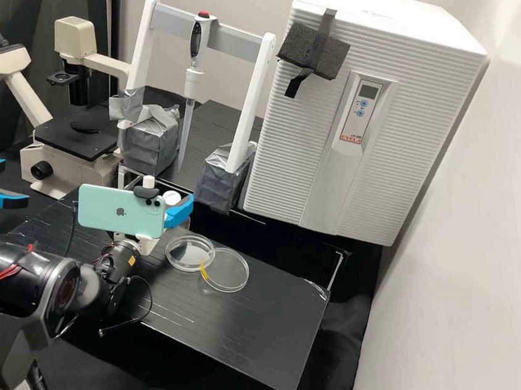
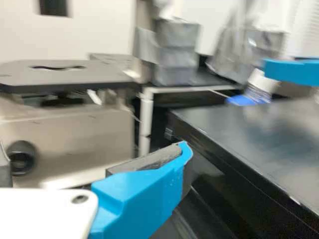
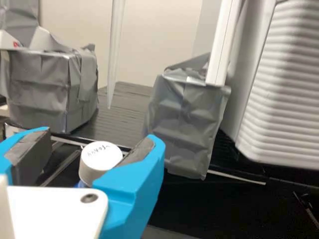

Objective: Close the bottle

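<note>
Right wrist view, cap [image 3: 101, 158]: white screw cap sits on the bottle [image 2: 259, 90], between your right gripper's [image 3: 99, 143] blue fingers. Can't tell if it's threaded down.
Handling: looks small, light, rigid plastic with a smooth, likely slippery side. Take it square on the cap's side wall and mind tipping it.
Right gripper: wide open. One pad looks to touch the cap, the other is well clear. Not clamped.
Bottle: tilted at the back edge of the bench [image 1: 255, 326], near the taped block [image 3: 187, 129].
Left gripper [image 1: 15, 180]: wide, empty, well apart, by the microscope [image 1: 60, 148].
</note>
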Available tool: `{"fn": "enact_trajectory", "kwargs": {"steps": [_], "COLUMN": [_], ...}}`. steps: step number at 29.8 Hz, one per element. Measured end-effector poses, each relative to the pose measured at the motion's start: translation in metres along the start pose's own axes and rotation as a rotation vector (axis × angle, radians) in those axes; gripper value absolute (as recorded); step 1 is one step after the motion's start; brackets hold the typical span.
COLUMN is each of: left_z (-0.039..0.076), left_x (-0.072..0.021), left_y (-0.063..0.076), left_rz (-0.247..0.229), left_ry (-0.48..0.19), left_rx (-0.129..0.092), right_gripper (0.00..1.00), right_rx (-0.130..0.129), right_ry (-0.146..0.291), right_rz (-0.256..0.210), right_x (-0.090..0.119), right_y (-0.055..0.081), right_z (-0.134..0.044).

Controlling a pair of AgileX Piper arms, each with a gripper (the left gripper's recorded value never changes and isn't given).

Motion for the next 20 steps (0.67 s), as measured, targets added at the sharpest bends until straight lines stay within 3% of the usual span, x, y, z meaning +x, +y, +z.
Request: {"fn": "enact_trajectory", "kwargs": {"steps": [3, 7, 11, 15, 17, 20], "left_z": [-0.003, -0.003, -0.003, -0.003, -0.003, -0.003], "left_x": [-0.0013, -0.0016, -0.0016, -0.0016, -0.0016, -0.0016], "left_y": [0.003, 0.004, 0.004, 0.004, 0.004, 0.004], "left_rz": [0.027, 0.033, 0.034, 0.034, 0.034, 0.034], "left_ry": [0.035, 0.037, 0.037, 0.037, 0.037, 0.037], "left_rx": [-0.013, -0.011, -0.011, -0.011, -0.011, -0.011], "right_gripper": [1.00, 1.00, 1.00, 1.00, 1.00, 1.00], "right_rx": [0.001, 0.003, -0.022, -0.052, -0.035, -0.018], "right_ry": [0.022, 0.068, 0.087, 0.066, 0.055, 0.077], "right_rz": [0.027, 0.069, 0.126, 0.190, 0.218, 0.225], "right_x": [-0.007, -0.014, -0.019, -0.024, -0.028, -0.033], "right_y": [0.005, 0.009, 0.011, 0.015, 0.018, 0.020], "right_z": [-0.004, -0.010, -0.015, -0.018, -0.019, -0.020]}}
